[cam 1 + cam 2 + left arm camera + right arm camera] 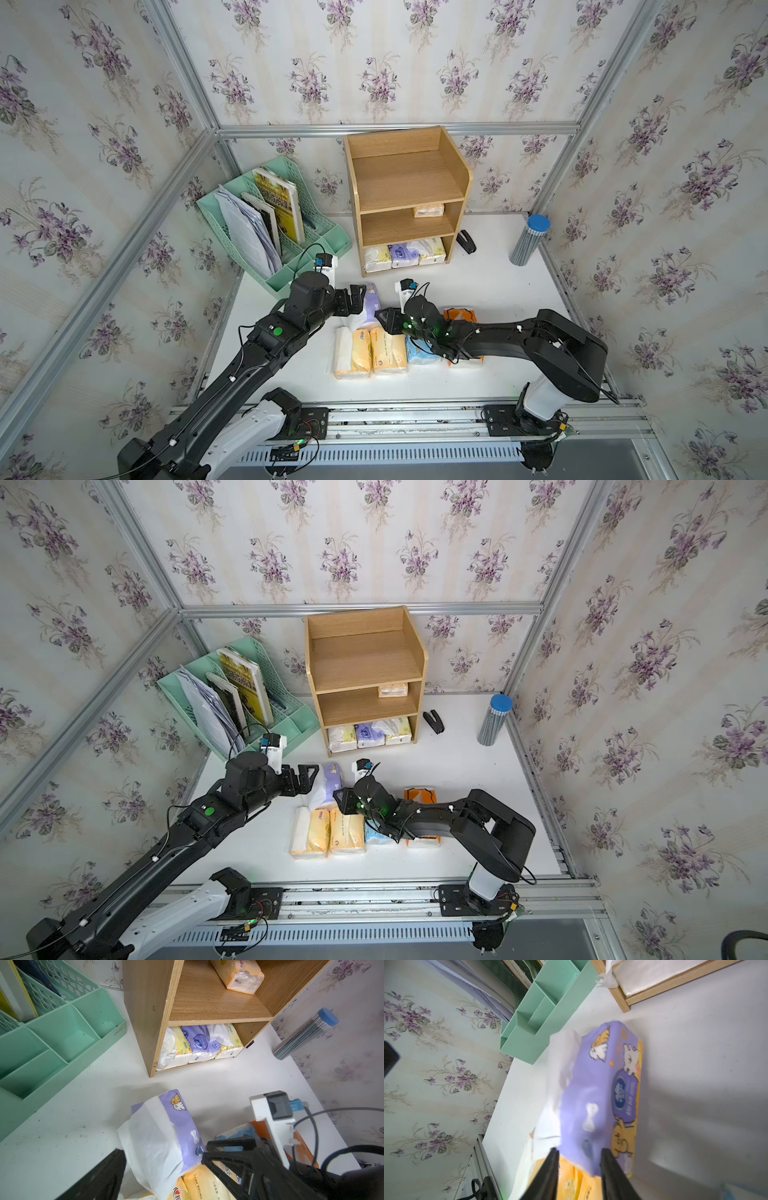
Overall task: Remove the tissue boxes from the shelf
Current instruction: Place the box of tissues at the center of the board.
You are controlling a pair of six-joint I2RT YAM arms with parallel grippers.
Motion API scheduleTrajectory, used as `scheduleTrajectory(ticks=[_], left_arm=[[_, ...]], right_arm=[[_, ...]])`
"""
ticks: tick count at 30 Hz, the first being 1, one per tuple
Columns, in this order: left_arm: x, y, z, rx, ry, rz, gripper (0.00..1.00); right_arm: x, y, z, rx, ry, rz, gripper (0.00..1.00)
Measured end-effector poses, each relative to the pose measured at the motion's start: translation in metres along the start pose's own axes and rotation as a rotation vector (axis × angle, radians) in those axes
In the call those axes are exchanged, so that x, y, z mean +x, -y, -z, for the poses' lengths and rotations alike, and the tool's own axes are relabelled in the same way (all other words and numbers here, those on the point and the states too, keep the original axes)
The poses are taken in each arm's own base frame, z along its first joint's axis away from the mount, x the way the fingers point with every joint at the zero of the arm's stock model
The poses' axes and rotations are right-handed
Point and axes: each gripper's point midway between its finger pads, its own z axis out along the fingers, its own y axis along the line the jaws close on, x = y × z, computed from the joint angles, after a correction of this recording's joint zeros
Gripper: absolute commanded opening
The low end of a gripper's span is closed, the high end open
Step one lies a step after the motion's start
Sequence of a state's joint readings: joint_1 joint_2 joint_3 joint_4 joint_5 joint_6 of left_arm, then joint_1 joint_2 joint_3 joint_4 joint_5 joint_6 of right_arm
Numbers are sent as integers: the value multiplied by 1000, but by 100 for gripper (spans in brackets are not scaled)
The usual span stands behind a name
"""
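Blur smears the purple pack [591,1095] between the right gripper's [579,1150] parted jaws; grip unclear. Left gripper [362,298] gapes alongside. Four packs [405,254] sit shadowed in the shelf [407,178], across a strip of table [498,291].

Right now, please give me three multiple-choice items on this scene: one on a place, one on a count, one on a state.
1. Which tier of the shelf holds the peach pack? A top; B middle; C bottom.
2. How many packs lie in the bottom tier? A one; B three; C five.
3. The left tool is: A open; B shut on a pack; C shut on the shelf.
1 B: it lies alone on the middle board. 2 B: pale, purple and yellow packs side by side. 3 A: its jaws stand wide apart, gripping nothing.
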State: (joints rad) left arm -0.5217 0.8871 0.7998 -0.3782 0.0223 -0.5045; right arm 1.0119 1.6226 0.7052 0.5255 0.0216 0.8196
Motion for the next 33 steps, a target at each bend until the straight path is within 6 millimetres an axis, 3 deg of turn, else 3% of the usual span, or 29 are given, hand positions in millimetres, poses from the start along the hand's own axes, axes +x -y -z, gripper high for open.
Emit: scheduleTrajectory(ticks=[2,5,11,14,18,22,29,33], left_arm=[[0,-2,0,-10,3,-1,99],[-1,-6,1,-31,13,-4,99],[0,-15,-4,-79,10,-3,99],[1,-18,-10,-97,-7,-1,99],[0,-26,-15,-124,-14,11,99],[-3,-40,-14,-159,-5,35,99],[-1,-49,-19,-178,-22,52,99],[-4,-46,-27,-166,-37,50,99]], right_arm=[[-6,-6,10,-11,25,0,63],[-23,-10,19,3,69,3,64],[-59,-15,2,54,87,37,58],[-57,-3,-18,93,47,49,54],[-31,11,-44,102,-51,47,53],[-12,14,-57,74,-103,25,53],[-15,-9,-52,-6,-105,34,53],[-46,-28,-25,-23,-18,67,54]])
